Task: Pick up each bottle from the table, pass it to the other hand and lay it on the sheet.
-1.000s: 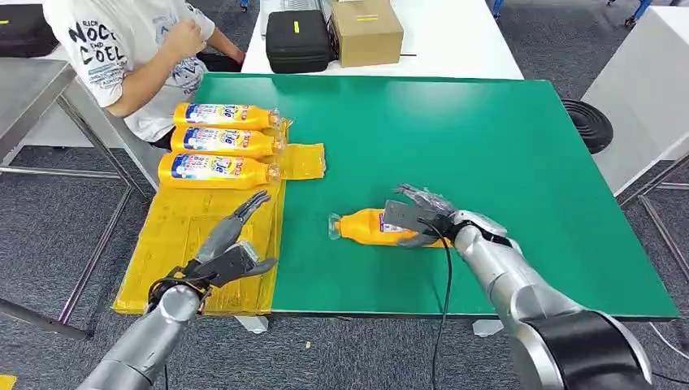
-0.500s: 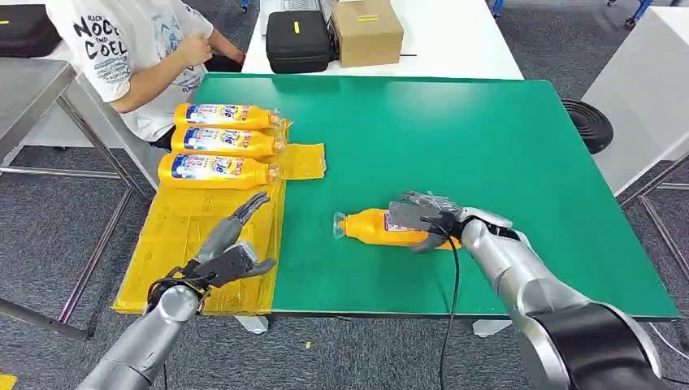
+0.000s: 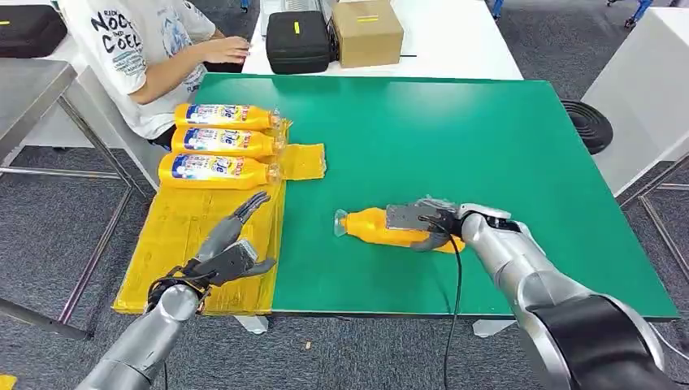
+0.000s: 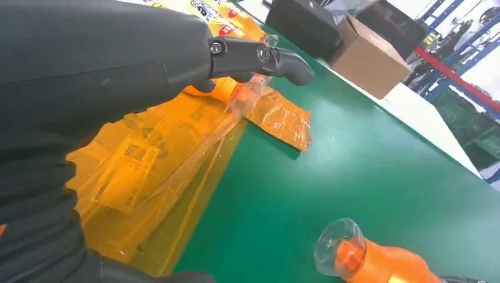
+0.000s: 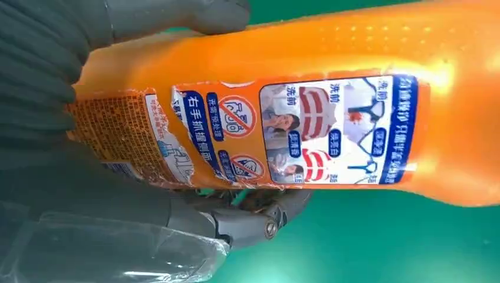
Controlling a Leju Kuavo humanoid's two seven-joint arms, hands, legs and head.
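Head view, read from the left of the frame to the right. Upper left: a seated person (image 3: 142, 49) in a white printed shirt, one forearm reaching to the worktop's far edge. Below, three bottles (image 3: 218, 142) lie side by side, caps toward the right, at the far end of the yellow sheet (image 3: 175, 236), which covers the left margin of the green worktop (image 3: 487, 138). Lower left: the left arm rises from the bottom edge, and the left hand (image 3: 223, 256) hovers over the near part of the sheet with its fingers (image 3: 248, 207) extended, spread apart and holding nothing; the left wrist view confirms empty, straightened fingers above the sheet. Top centre: a black case (image 3: 298, 39) and a cardboard box (image 3: 366, 30) stand on a white table beyond the worktop. Centre: a fourth orange bottle (image 3: 370, 225) lies on its side on the bare green surface, clear cap pointing left, well apart from the sheet. Lower right: the right arm enters from the bottom corner, bent at the elbow, and the right hand (image 3: 426, 221) lies over the bottle's body. In the right wrist view the thumb and fingers wrap opposite sides of the labelled body, gripping it.
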